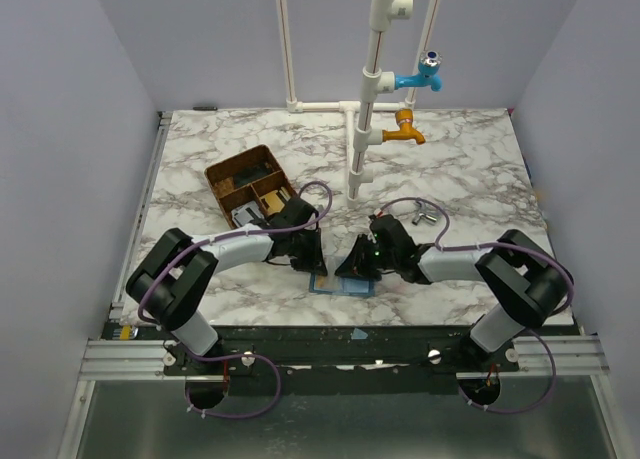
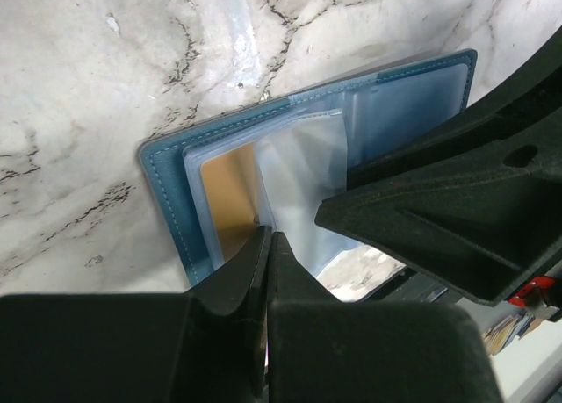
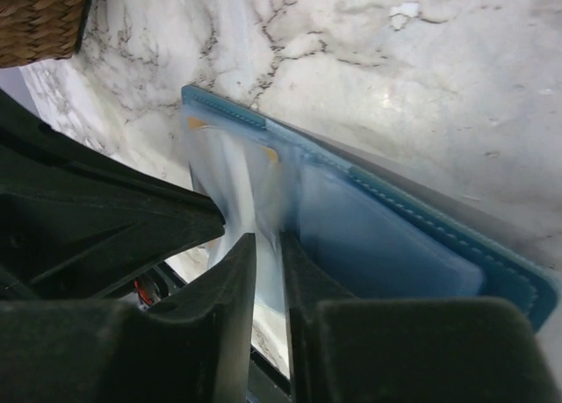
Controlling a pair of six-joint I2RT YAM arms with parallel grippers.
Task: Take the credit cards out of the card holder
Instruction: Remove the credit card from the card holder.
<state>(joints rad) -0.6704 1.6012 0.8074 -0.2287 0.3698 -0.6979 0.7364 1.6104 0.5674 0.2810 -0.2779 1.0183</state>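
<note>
The two black arms hide most of the flat blue rectangular card holder [image 1: 344, 287] from above, and its clear sleeves [image 2: 386, 113] blur up close, so only one tan card [image 2: 230, 192] shows for sure. It lies open at the white marble table's [image 1: 470, 169] near edge, long axis along that edge. The left gripper [image 2: 268, 245] is pressed together on the sleeves' edge, maybe nipping one; the right gripper [image 3: 268, 249] has its fingers a sliver apart around a pale sheet [image 3: 237, 192].
</note>
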